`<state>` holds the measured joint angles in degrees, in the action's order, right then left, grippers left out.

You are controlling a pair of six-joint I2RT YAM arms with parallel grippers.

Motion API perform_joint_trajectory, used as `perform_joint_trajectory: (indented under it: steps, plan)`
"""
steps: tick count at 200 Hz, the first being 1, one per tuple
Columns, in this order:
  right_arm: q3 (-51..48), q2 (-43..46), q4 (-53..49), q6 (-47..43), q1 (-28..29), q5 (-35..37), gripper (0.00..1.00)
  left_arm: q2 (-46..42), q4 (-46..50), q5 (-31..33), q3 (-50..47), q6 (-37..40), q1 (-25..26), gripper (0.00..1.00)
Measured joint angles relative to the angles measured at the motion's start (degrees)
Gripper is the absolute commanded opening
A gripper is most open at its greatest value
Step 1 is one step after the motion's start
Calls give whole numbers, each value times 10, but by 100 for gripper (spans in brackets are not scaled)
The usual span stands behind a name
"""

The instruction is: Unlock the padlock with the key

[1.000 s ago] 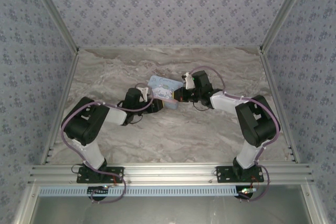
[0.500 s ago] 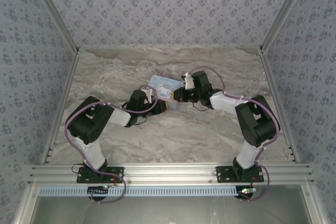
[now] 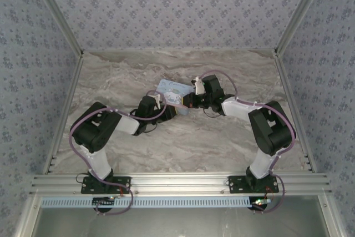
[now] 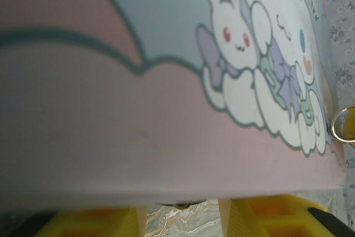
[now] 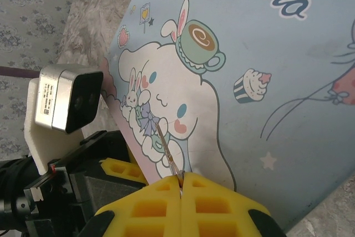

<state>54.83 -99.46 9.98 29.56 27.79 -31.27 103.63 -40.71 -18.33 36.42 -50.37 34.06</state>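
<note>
Top external view: the tin (image 3: 172, 91), light blue and cartoon-printed, lies near the middle of the tabletop (image 3: 222, 148), slightly toward the far edge. The left pincer (image 3: 168, 110) sits at its near-left side and the right pincer (image 3: 187, 102) at its near-right corner, both just beside it.

Left wrist view: the left pincer is released. Its yellow fingers (image 4: 94, 223) stand apart with bare tabletop between them, and the tin's edge is just beyond their tips; contact cannot be told. A silvery ring (image 4: 339, 123) shows at the tin's right corner. Whether it is the padlock's shackle cannot be told.

Right wrist view: the right pincer is clenched on the key (image 5: 166, 147), seen edge-on as a thin silvery strip reaching over the tin's printed face. The left arm's wrist camera (image 5: 66, 101) sits beside the tin's left edge
</note>
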Motion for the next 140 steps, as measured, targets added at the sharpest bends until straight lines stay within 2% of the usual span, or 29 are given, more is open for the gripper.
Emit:
perform_joint_trajectory:
  steps: [74,140]
  plan:
    - [0,-1,2,0,2,0,0,2,-12,34,-3,-38,2,36]
    - [0,-1,3,0,4,0,0,7,-17,46,-3,-48,2,28]
